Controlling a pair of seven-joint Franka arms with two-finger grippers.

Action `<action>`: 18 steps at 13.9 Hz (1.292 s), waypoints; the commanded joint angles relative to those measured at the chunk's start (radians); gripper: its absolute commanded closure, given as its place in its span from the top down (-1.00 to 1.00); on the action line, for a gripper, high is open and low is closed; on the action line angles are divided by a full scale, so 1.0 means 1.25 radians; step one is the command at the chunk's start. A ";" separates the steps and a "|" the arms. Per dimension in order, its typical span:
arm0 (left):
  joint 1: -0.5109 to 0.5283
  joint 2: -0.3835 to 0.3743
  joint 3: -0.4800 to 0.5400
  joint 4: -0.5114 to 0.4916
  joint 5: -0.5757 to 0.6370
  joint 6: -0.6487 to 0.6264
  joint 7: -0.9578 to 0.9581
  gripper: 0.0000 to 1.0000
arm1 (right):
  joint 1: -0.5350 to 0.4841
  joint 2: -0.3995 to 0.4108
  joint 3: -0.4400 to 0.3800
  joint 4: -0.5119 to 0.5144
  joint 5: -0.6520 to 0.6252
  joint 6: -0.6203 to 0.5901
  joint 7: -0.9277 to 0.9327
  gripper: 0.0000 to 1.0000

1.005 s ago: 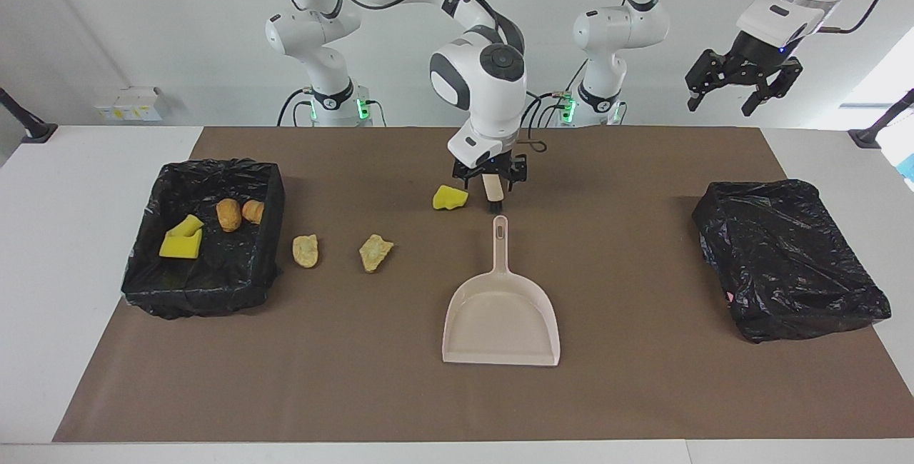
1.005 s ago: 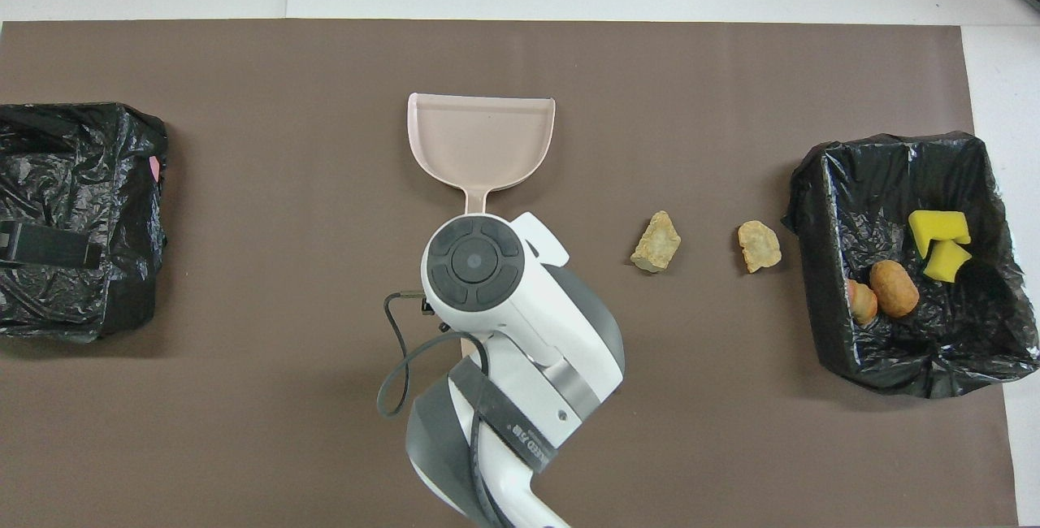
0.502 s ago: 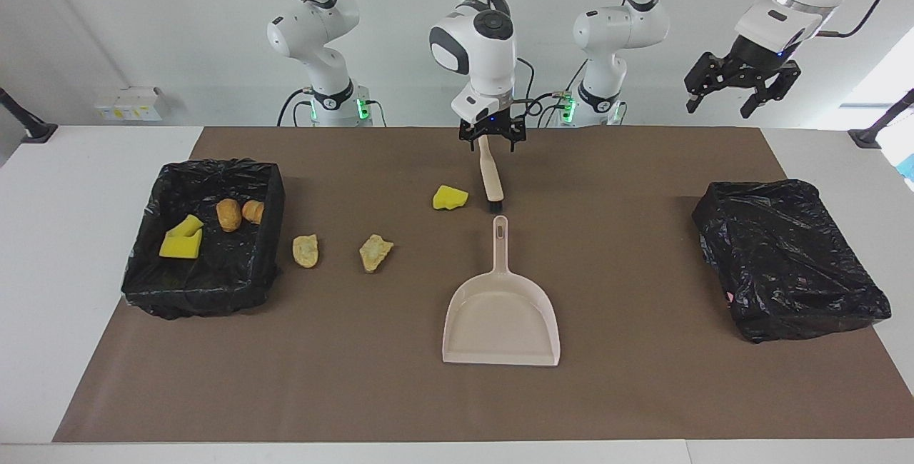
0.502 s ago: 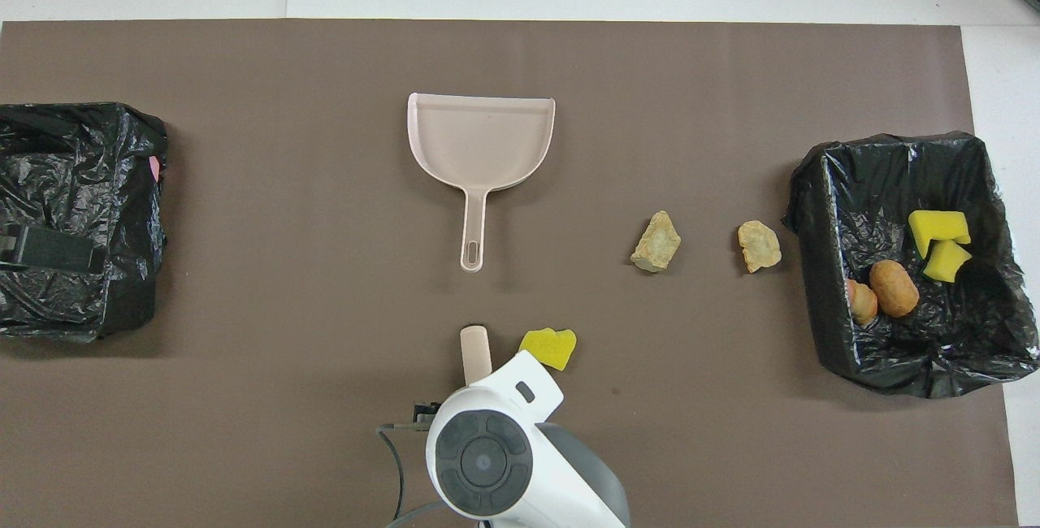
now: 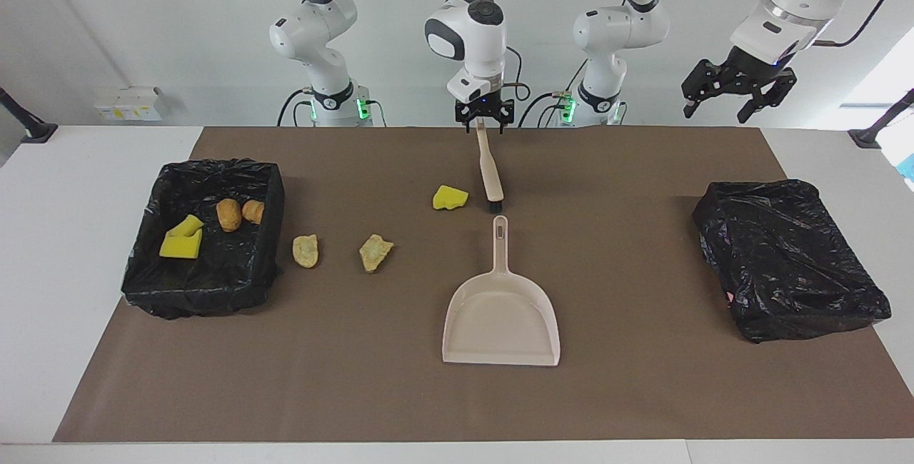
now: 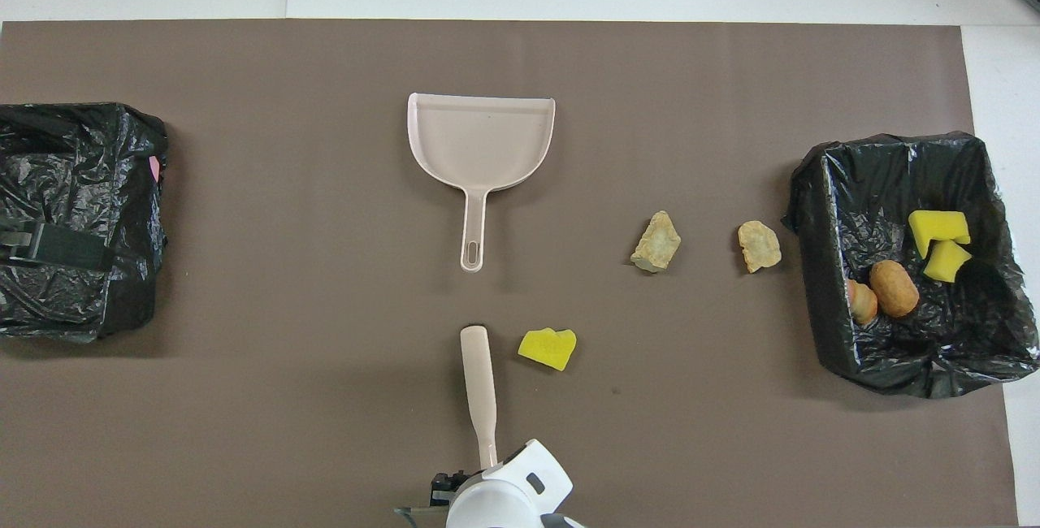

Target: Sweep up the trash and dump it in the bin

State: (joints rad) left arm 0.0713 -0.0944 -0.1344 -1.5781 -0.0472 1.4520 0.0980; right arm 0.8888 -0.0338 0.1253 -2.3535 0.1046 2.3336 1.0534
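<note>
The beige brush [image 5: 490, 171] [image 6: 478, 382] lies on the brown mat, bristles toward the dustpan handle and handle end toward the robots. My right gripper [image 5: 484, 121] [image 6: 487, 469] is at that handle end, low over the mat. Loose trash lies on the mat: a yellow sponge piece [image 5: 450, 198] [image 6: 548, 348] beside the brush head and two tan chunks [image 5: 375, 252] [image 5: 305, 250] close to the open bin [image 5: 270, 235] [image 6: 812, 211]. The bin holds yellow pieces [image 5: 182, 239] and brown chunks [image 5: 228, 214]. My left gripper [image 5: 717, 111] waits open, high above the left arm's end.
The beige dustpan [image 5: 501, 314] [image 6: 481, 138] lies flat mid-mat, its handle pointing at the brush. A second box wrapped in black plastic [image 5: 785, 257] [image 6: 73, 219] sits at the left arm's end. White tabletop borders the mat.
My right gripper drew back from over the brush head, along the handle, to its end nearest the robots. The brush and trash stayed put. The left gripper barely shifted.
</note>
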 commanded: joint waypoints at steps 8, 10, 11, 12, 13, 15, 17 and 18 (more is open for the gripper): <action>-0.007 -0.020 0.000 -0.026 0.010 0.008 -0.001 1.00 | 0.004 -0.009 -0.003 -0.007 0.019 0.003 -0.007 -1.00; -0.007 -0.020 0.000 -0.026 0.010 0.008 -0.001 1.00 | -0.009 -0.013 -0.008 0.022 0.019 -0.069 -0.016 -1.00; -0.007 -0.020 0.000 -0.026 0.010 0.008 -0.001 1.00 | -0.025 -0.022 -0.008 0.047 0.019 -0.123 -0.022 -1.00; -0.007 -0.020 0.000 -0.026 0.010 0.008 -0.001 1.00 | -0.042 -0.035 -0.008 0.071 0.018 -0.169 -0.022 -1.00; -0.007 -0.019 -0.002 -0.026 0.008 0.009 -0.005 1.00 | -0.057 -0.054 -0.009 0.089 0.018 -0.213 -0.023 -1.00; -0.016 -0.012 -0.003 -0.026 0.008 0.038 -0.007 1.00 | -0.098 -0.104 -0.013 0.097 0.015 -0.266 -0.042 -1.00; -0.057 0.002 -0.003 -0.035 0.008 0.085 -0.040 1.00 | -0.171 -0.119 -0.013 0.128 0.001 -0.324 -0.074 -1.00; -0.091 0.012 -0.003 -0.048 0.008 0.120 -0.091 1.00 | -0.195 -0.112 -0.013 0.145 -0.022 -0.351 -0.081 -1.00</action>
State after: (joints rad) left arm 0.0286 -0.0899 -0.1432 -1.5985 -0.0475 1.5268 0.0648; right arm 0.7100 -0.1690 0.1048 -2.2007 0.0965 1.9482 0.9943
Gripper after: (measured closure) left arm 0.000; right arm 0.736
